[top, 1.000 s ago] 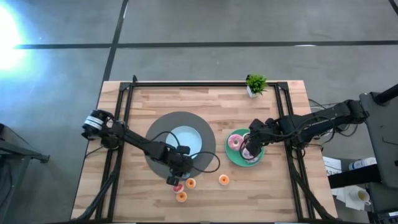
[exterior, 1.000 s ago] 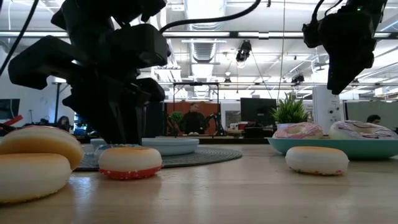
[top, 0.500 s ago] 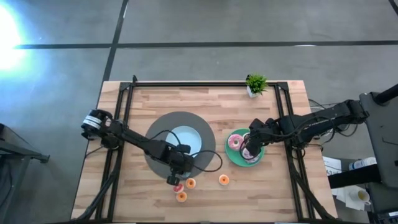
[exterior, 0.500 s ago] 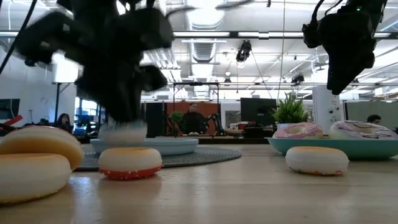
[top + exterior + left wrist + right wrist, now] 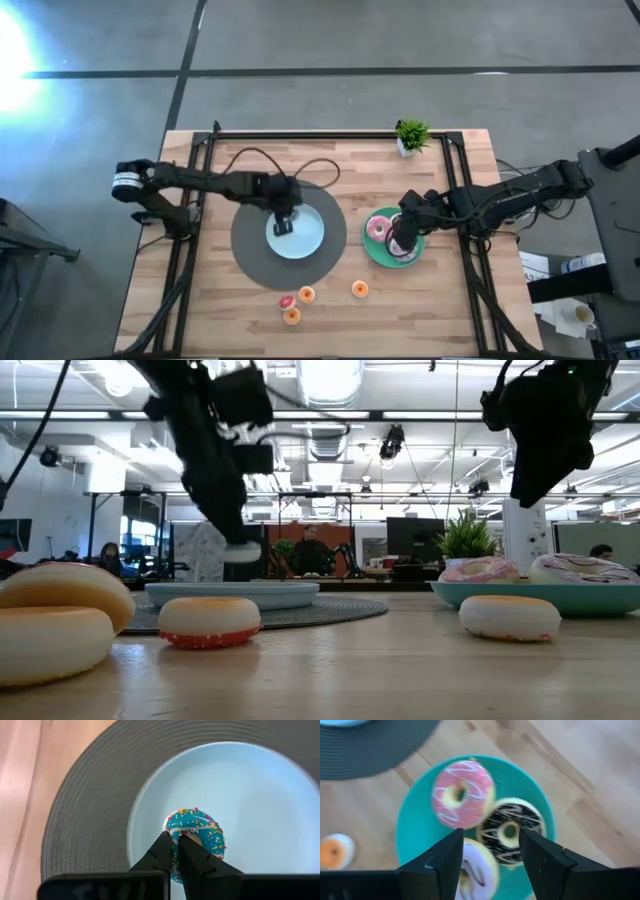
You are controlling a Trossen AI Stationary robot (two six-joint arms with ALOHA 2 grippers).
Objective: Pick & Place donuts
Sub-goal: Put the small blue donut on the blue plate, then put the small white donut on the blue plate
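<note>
My left gripper [image 5: 283, 222] hangs over the round light-blue plate [image 5: 312, 236], shut on a blue sprinkled mini donut [image 5: 197, 831]. My right gripper [image 5: 487, 854] is open above the green plate [image 5: 371, 252]. That plate carries the bright pink donut [image 5: 462, 794], the chocolate donut [image 5: 511, 832] and the pale pink donut [image 5: 476, 870]. Three orange minis [image 5: 306, 294] [image 5: 291, 316] [image 5: 360, 289] lie flat on the wood near the table's near edge, and a red-pink mini leans on one of them. My left gripper pinches the blue mini donut between its two fingers [image 5: 162, 851], at the ring's edge [image 5: 176, 834] on the side toward the wrist. The fingers come from above, pointing down. The low view shows the donut [image 5: 240, 550] lifted clear above the light-blue plate [image 5: 280, 593].
The light-blue plate sits on a round grey woven mat [image 5: 250, 252]. A small potted plant [image 5: 411, 135] stands at the far edge. Black frame rails [image 5: 190, 200] run along both table sides. Bare wood lies between the two plates and along the far edge.
My left gripper has risen from the table beside the minis near the near edge, carrying the blue mini donut, and has swung toward the far edge until it hangs over the light-blue plate. The other minis have stayed in place.
</note>
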